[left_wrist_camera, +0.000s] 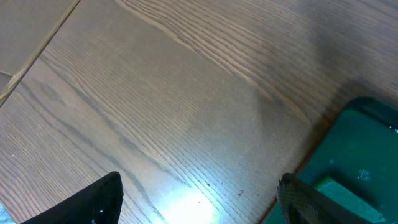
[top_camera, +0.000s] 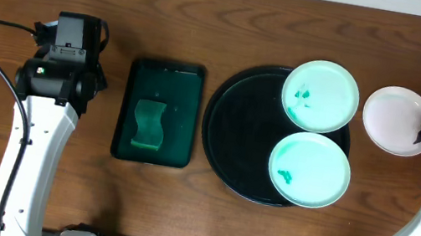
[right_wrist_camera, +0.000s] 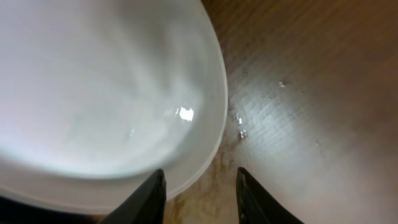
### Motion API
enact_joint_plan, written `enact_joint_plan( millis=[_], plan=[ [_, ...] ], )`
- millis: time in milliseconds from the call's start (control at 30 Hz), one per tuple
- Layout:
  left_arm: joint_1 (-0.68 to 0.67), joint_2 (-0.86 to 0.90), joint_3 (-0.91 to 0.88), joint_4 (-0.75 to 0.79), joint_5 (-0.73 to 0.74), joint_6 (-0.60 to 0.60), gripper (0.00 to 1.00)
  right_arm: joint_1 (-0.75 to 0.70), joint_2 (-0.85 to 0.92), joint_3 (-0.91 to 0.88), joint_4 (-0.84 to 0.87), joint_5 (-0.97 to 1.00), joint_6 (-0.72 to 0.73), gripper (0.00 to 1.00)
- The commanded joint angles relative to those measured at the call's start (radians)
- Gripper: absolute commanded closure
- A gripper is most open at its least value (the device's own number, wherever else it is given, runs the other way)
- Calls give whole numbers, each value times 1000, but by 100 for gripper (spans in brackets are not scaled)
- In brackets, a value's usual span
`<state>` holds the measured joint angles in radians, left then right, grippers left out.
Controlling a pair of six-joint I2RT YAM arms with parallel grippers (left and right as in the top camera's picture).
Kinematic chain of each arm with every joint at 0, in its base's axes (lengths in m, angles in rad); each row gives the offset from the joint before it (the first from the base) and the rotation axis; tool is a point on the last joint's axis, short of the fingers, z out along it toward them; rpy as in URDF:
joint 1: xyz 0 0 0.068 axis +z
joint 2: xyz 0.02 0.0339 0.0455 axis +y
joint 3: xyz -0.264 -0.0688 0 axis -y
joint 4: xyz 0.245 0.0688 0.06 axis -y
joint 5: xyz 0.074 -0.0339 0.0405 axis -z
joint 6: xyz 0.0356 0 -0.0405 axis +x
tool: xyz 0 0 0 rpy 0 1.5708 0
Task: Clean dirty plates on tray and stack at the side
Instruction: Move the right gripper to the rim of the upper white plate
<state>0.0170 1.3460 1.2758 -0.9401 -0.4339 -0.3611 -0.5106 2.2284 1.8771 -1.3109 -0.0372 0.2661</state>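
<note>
Two white plates with teal smears lie on the round black tray (top_camera: pixel 234 130), one at the back (top_camera: pixel 320 95) and one at the front (top_camera: pixel 309 169). A third plate (top_camera: pixel 397 120), white and without smears, rests on the wood to the right of the tray. My right gripper (right_wrist_camera: pixel 202 186) is at that plate's right rim (right_wrist_camera: pixel 214 130), open. One finger is over the plate and the other over the table, with a gap on both sides of the rim. My left gripper (left_wrist_camera: pixel 199 193) hangs wide open over bare wood at the far left, holding nothing.
A rectangular dark green tray (top_camera: pixel 160 113) with a green sponge (top_camera: pixel 148 125) sits between the left arm and the black tray; its corner (left_wrist_camera: pixel 360 149) shows in the left wrist view. Small water drops (right_wrist_camera: pixel 241 134) dot the wood by the clean plate.
</note>
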Motion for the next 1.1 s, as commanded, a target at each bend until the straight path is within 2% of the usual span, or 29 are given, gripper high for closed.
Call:
enact_joint_plan(
  millis=[0, 100, 300, 567, 767, 1067],
  plan=[
    [-2, -13, 5, -5, -23, 13, 20, 30, -16, 142, -63, -42, -31, 65],
    [-2, -13, 5, -5, -23, 13, 20, 68, -32, 218, -127, -164, -93, 64],
    [-2, -13, 5, -5, -23, 13, 20, 189, -63, 229, -178, -320, -171, 63],
    [-2, -13, 5, -5, -23, 13, 20, 425, -63, 220, -224, -293, -224, 64],
    [-2, -13, 5, -5, -23, 13, 20, 583, -63, 220, -293, -117, -223, 63],
    [-2, -13, 5, -5, -23, 13, 20, 728, -63, 220, -368, -64, -204, 62]
  ],
)
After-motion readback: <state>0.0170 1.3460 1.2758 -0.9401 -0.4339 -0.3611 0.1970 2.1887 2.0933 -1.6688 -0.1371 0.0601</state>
